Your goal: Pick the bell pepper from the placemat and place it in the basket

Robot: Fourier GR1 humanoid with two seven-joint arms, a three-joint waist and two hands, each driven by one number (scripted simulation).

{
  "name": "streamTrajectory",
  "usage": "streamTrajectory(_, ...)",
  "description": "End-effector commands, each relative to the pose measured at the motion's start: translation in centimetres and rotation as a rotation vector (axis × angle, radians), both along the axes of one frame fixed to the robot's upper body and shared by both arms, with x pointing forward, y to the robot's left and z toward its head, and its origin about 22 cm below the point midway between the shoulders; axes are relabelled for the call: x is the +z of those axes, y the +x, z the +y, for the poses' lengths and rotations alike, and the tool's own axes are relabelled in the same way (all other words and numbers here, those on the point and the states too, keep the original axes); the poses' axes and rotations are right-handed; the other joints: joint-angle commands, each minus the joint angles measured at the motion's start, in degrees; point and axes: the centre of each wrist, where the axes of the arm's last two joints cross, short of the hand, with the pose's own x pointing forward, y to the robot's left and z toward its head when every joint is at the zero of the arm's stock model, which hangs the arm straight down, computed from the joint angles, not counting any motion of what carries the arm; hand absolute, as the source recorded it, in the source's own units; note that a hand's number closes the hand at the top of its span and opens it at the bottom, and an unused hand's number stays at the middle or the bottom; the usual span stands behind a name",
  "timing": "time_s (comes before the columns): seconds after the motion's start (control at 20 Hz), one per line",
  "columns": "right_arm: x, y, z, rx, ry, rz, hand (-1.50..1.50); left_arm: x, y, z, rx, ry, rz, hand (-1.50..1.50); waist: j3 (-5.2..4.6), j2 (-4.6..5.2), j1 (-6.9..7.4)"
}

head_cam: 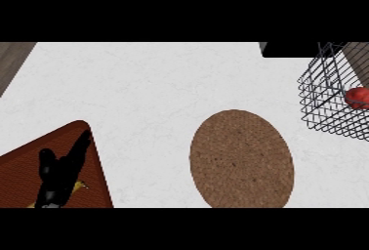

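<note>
Task status: apparently complete. Bell pepper (358, 97), red, glossy, rounded, sits inside the basket (324, 105) at the surface's right edge.

Basket: dark wire mesh, open-topped.

Placemat (241, 158): brown, oval, woven-looking, bare, near the front edge.

Surface (144, 88): white, faintly marbled.

Board (43, 171): reddish-brown, front left corner.

Left hand (61, 171): black, fingers straight and released, resting over the board. Right hand: not shown.

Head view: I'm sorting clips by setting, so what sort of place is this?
Probably a kitchen counter: a white marbled countertop with an oval brown placemat, a wire basket holding a red bell pepper, and a reddish-brown board under the left hand.
</note>
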Motion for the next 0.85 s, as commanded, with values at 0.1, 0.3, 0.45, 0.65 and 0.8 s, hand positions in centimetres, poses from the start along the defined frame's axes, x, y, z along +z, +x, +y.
streamTrajectory(0.1, 1.7, -0.3, -1.7, 0.015, -0.011, -0.070, -1.50, -3.6, -1.0, -0.7, 0.024, -0.004, 0.140, 0.00, -0.74, 0.55, -0.46)
streamTrajectory(0.3, 3.2, -2.2, -3.8, -0.042, 0.050, -0.140, -1.50, -1.5, -1.1, 0.7, 0.032, -0.018, 0.142, 0.00, -0.71, 0.36, -0.69)
streamTrajectory(0.45, 3.7, -3.6, -5.9, -0.098, 0.121, -0.204, -1.50, -2.7, -1.7, 0.6, 0.023, -0.024, 0.145, 0.00, -0.73, 0.41, -0.87)
streamTrajectory(0.65, 3.7, -6.8, -8.0, -0.178, 0.149, -0.221, -1.50, -1.3, -2.5, 2.2, 0.035, -0.018, 0.135, 0.00, -0.74, 0.12, -1.23)
streamTrajectory(0.8, 4.0, -9.8, -10.9, -0.189, 0.140, -0.219, -1.50, -2.1, -1.5, -0.5, 0.043, -0.012, 0.138, 0.00, -0.68, 0.33, -1.62)
